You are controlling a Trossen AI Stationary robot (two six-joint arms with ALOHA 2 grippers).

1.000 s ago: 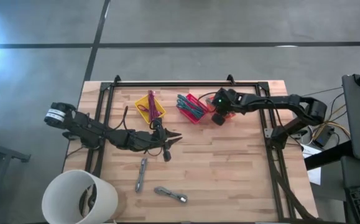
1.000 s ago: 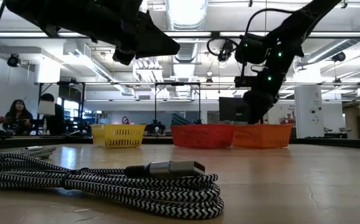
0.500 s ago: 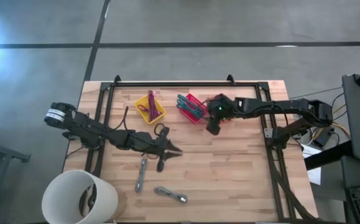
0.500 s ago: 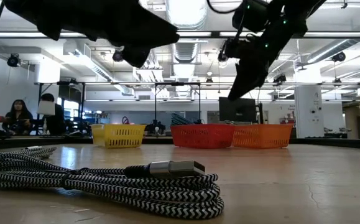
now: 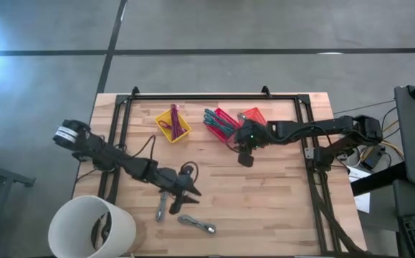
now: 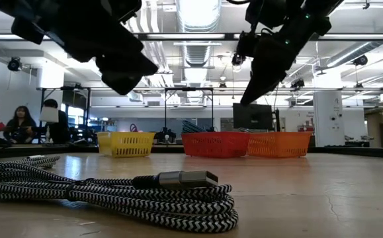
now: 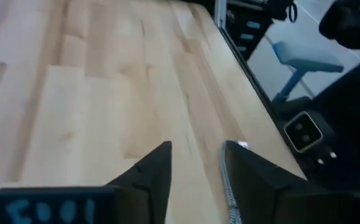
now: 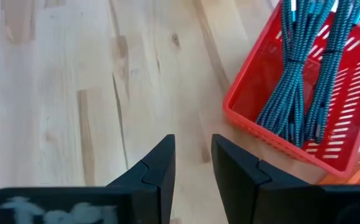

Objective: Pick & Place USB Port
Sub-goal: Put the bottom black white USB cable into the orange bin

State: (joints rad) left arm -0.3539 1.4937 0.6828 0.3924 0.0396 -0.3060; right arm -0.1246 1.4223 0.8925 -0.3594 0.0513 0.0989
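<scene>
Two braided black-and-white USB cables lie flat on the wood near the table's front: one and another. In the low view a coiled one shows its metal plug. My left gripper hovers open just beyond them, slanting down; a strip of braided cable shows by one finger, untouched. My right gripper hangs open above bare wood, just on the near side of the red basket, which holds blue cables.
A yellow basket and an orange basket flank the red one along the far side. A white bucket stands off the near left corner. Black frame rails edge the table. Bare wood spans the middle and right.
My left gripper has gone toward the table's near edge and down, turning as it went, and now hangs over the two cables. My right gripper has come away from above the orange basket toward the near edge and a little toward the table's left.
</scene>
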